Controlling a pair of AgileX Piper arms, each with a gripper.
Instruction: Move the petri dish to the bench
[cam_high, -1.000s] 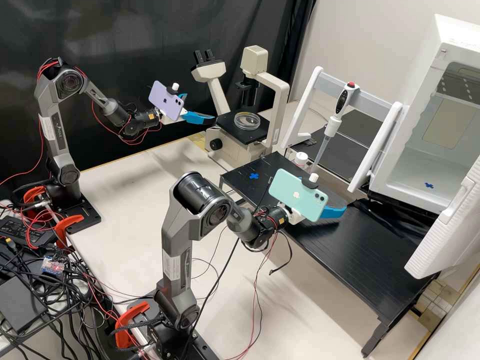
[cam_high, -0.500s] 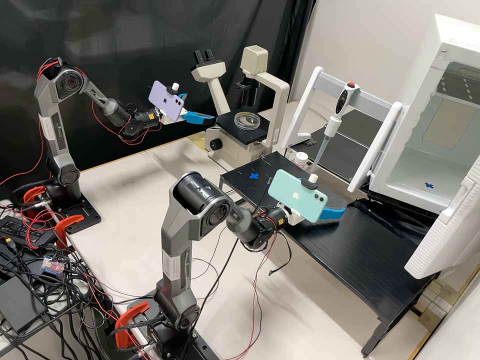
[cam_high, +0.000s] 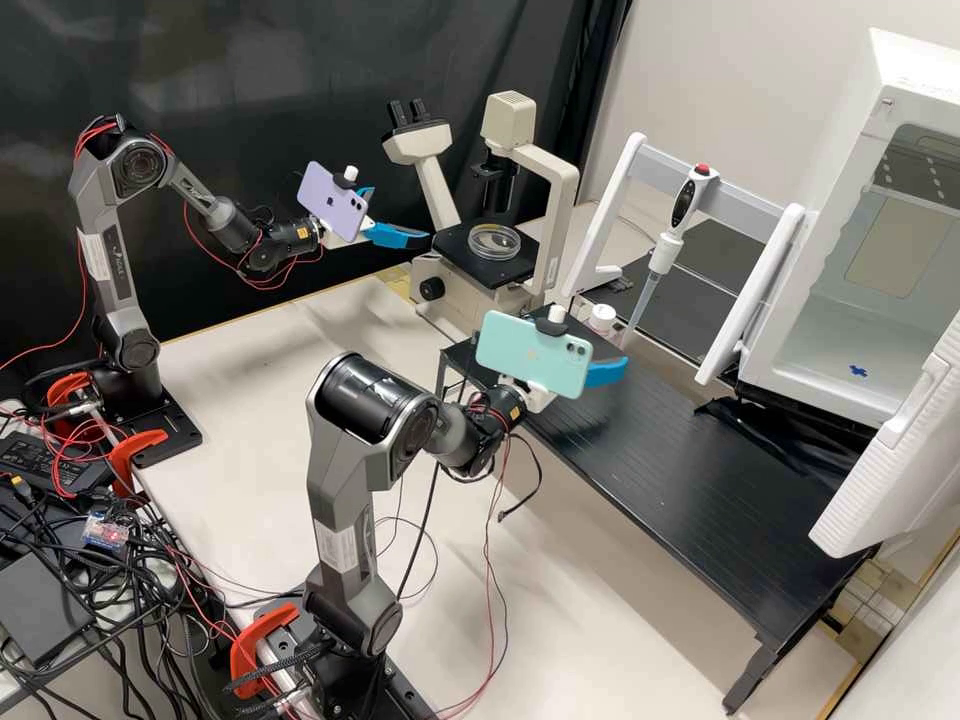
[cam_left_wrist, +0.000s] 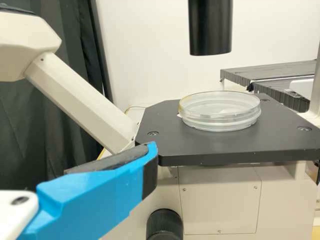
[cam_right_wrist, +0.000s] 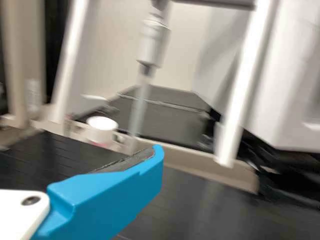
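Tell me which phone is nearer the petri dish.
The lilac phone, on the left arm; the mint-green one, on the right arm, is farther off.

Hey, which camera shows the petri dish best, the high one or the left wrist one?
The left wrist view: it shows the petri dish closer, its clear side wall plain, on the microscope stage. The high view shows it smaller, more from above, on that same stage.
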